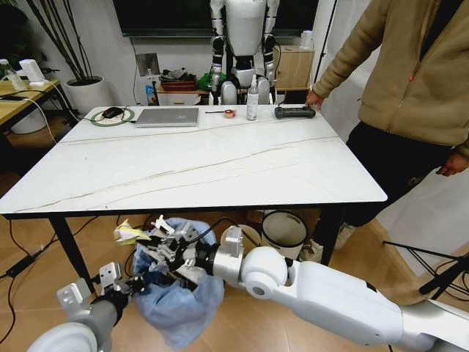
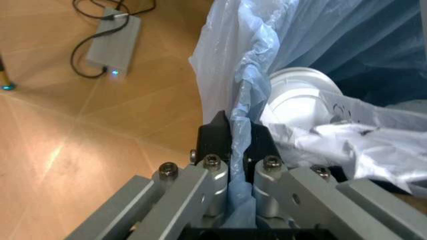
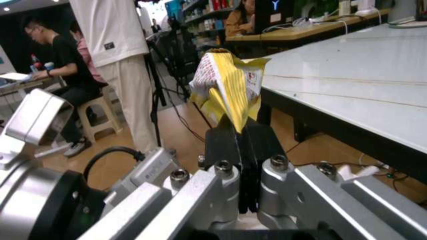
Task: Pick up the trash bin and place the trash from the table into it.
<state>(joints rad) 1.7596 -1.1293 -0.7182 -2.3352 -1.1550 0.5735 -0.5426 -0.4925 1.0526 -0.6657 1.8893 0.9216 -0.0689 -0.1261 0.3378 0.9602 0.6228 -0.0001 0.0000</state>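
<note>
1. Warm wooden flooring runs under the table, whose glossy white marble-look top carries no litter that I can see from here; along its far edge sit a laptop, a roll of tape, a spray bottle and a black device, and a person in a tan jacket stands at the far right corner with one hand beside that device.

2. Low at the left, the left gripper has its jaws pressed together on a fold of the light-blue bag that lines the trash bin, which sits below the table's near edge. The bag is thin, crinkly and slippery, so I judge that a pinch on the liner alone could stretch or slide; the stiffer rim under it looks the safer place to hold.

3. Inside the trash bin, the left wrist view shows white crumpled paper and a round white item, likely a cup. All of it looks light, so the load should weigh little.

4. Just right of that, the right gripper reaches across over the bin's mouth, jaws pinching the lower edge of a yellow wrapper. The wrapper stands up from the fingertips, crumpled and floppy.

5. To my eye this wrapper is feather-light and slick, with no stiffness; an edge pinch suffices, but it may cling to the pads or drift when let go, so a release low over the opening seems wise.

6. Under the table to the right stands a second round bin, well apart from the blue-lined one.
</note>
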